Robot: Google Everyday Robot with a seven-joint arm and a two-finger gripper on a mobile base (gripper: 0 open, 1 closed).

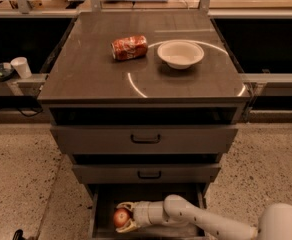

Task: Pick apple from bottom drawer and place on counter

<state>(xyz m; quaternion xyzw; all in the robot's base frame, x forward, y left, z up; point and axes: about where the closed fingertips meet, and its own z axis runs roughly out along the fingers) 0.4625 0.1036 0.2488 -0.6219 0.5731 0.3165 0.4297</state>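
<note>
The apple (120, 217), small, red with a yellowish patch, is held over the open bottom drawer (102, 198) on its left side. My gripper (124, 217) reaches over the drawer from the right on a white arm (201, 220). Its fingers (127, 205) stand above and below the apple, closed around it. The counter (96, 69) is the wide dark glossy cabinet top above.
A crushed red soda can (129, 47) and a white bowl (180, 53) sit on the counter's far half. Two wider drawers with black handles (145, 139) are above the bottom drawer. A white cup (21, 66) stands on a ledge at left.
</note>
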